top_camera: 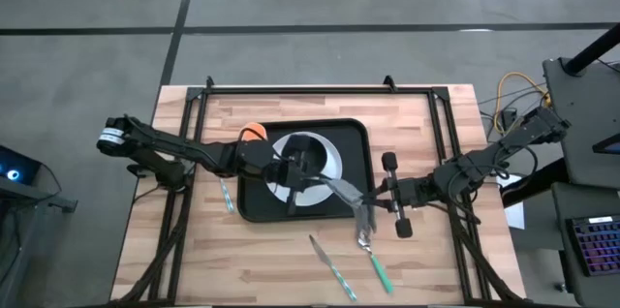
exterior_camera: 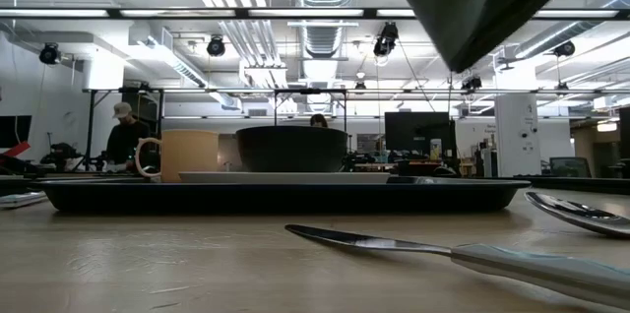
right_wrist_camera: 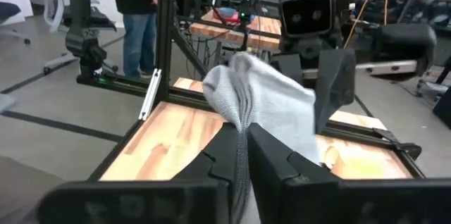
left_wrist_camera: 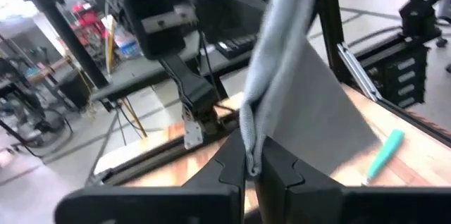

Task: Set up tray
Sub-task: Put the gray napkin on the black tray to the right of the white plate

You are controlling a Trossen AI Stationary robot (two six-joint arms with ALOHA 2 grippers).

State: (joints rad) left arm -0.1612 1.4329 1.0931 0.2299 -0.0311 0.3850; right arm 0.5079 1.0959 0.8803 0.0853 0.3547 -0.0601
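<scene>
Bright ceiling lights, blurred wrist views

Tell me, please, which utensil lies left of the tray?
The slim teal-handled utensil beside the black rectangular tray; the other two lie nearer the right claw.

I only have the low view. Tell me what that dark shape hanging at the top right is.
Observer: It is the grey napkin, held up in the air off the table.
Operator: Say what is holding it.
Observer: Both arms. The right gripper is shut on one fold, and the left gripper is shut on another edge.
Operator: Give me its place over the table.
Observer: In the high view it hangs over the corner of the tray on the right arm's side, beside the white plate.
</scene>
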